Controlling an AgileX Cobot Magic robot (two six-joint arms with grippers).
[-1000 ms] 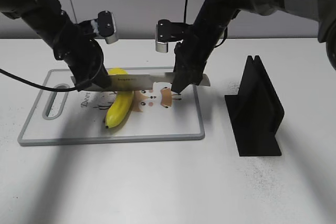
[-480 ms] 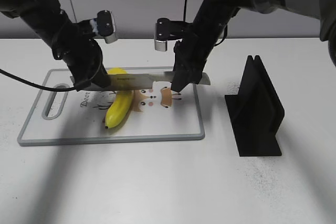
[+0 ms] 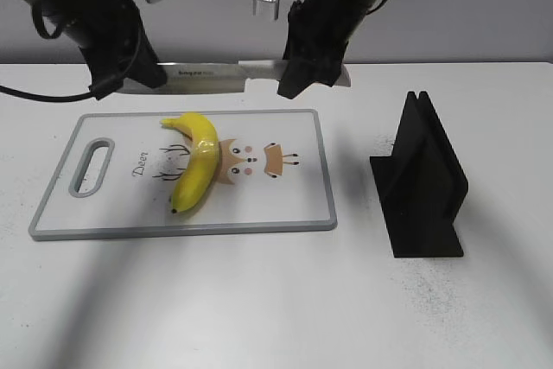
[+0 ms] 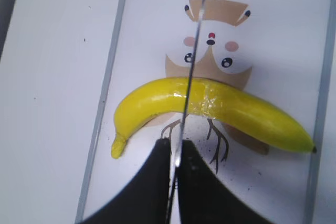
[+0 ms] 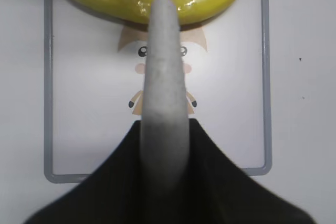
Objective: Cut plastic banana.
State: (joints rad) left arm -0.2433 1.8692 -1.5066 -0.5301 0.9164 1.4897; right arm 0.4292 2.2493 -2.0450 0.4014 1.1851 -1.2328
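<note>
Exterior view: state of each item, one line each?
Knife: lifted clear of the board, level, held at both ends.
Banana: lying on the board, still in one piece.
Board: flat on table.
Left end effector: shut on knife.
Right end effector: shut on knife.

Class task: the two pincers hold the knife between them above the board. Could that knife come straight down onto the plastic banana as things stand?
Probably yes. The knife, held by the left pincer and right pincer, hangs above the plastic banana; nothing shows between them.
</note>
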